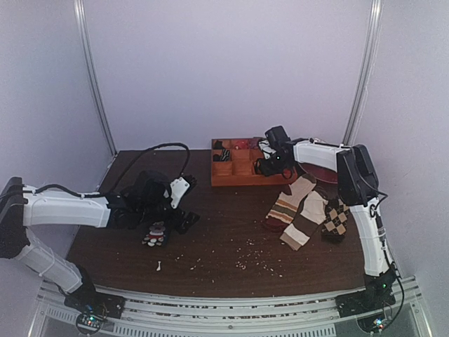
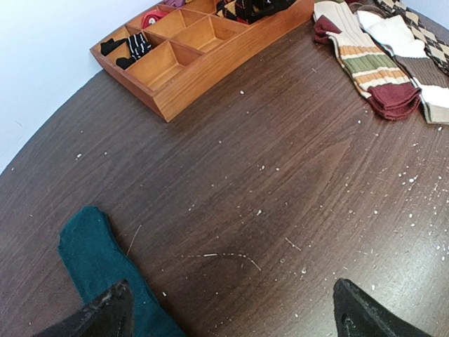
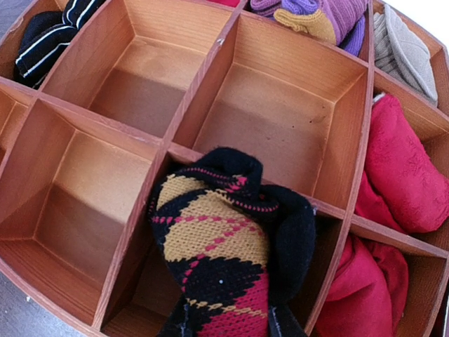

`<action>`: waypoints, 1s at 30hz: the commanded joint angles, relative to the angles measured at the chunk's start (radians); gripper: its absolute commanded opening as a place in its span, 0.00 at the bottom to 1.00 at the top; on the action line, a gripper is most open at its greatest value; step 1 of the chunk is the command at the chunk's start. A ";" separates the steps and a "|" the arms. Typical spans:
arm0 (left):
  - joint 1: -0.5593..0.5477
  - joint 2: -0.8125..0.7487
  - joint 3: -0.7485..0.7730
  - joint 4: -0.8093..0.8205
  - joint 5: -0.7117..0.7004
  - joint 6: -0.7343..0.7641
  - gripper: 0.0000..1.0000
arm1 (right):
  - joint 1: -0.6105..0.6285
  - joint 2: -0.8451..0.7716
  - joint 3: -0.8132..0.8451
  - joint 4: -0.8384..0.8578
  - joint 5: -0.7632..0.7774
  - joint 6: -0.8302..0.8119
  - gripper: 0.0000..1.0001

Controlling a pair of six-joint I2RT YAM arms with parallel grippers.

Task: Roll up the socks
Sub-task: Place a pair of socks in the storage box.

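The socks (image 3: 224,246) are a rolled black bundle with red and orange argyle diamonds. My right gripper (image 3: 228,326) is shut on the bundle from below in the right wrist view and holds it in a near middle compartment of the wooden tray (image 3: 203,77). In the top view the right gripper (image 1: 270,165) is at the tray's right end (image 1: 238,181), and the bundle is hidden there. My left gripper (image 2: 231,312) is open and empty just above the bare table, beside a dark teal sock (image 2: 95,260). It sits at the left in the top view (image 1: 186,207).
The tray holds black striped socks (image 3: 45,38), purple socks (image 3: 319,14) and red socks (image 3: 400,168). A striped sock (image 1: 284,207), a brown-and-white sock (image 1: 305,217) and a brown-beige argyle sock (image 1: 337,219) lie right. The teal sock (image 1: 154,234) lies left. Crumbs dot the table.
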 commanded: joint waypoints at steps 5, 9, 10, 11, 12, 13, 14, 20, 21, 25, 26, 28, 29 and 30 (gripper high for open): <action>0.007 0.001 0.020 0.005 -0.024 0.024 0.98 | 0.017 0.110 0.015 -0.219 -0.100 0.031 0.25; 0.007 -0.008 0.020 0.001 -0.029 0.024 0.98 | 0.014 0.095 0.047 -0.197 -0.116 0.049 0.31; 0.007 -0.009 0.020 0.002 -0.029 0.024 0.98 | 0.013 0.092 0.056 -0.193 -0.121 0.053 0.32; 0.007 -0.010 0.019 0.005 -0.029 0.025 0.98 | 0.011 0.089 0.059 -0.186 -0.134 0.060 0.33; 0.007 -0.009 0.019 0.004 -0.029 0.026 0.98 | 0.009 0.085 0.059 -0.179 -0.155 0.068 0.34; 0.006 -0.009 0.019 0.005 -0.029 0.026 0.98 | 0.006 0.081 0.059 -0.169 -0.165 0.074 0.34; 0.007 -0.007 0.020 0.005 -0.028 0.026 0.98 | 0.005 0.074 0.086 -0.160 -0.184 0.081 0.35; 0.007 -0.002 0.021 0.010 -0.026 0.029 0.98 | 0.001 0.034 0.096 -0.108 -0.202 0.108 0.40; 0.007 -0.002 0.020 0.010 -0.025 0.029 0.98 | 0.000 0.029 0.100 -0.106 -0.202 0.110 0.40; 0.007 0.001 0.020 0.012 -0.023 0.028 0.98 | -0.001 0.010 0.109 -0.096 -0.203 0.113 0.43; 0.007 0.001 0.020 0.013 -0.023 0.029 0.98 | -0.001 0.006 0.110 -0.094 -0.200 0.112 0.43; 0.007 0.001 0.020 0.014 -0.024 0.031 0.98 | -0.002 0.001 0.112 -0.093 -0.192 0.114 0.44; 0.007 0.001 0.020 0.014 -0.025 0.031 0.98 | -0.002 -0.002 0.114 -0.095 -0.192 0.116 0.44; 0.007 0.001 0.020 0.014 -0.026 0.032 0.98 | -0.003 -0.007 0.113 -0.095 -0.192 0.117 0.44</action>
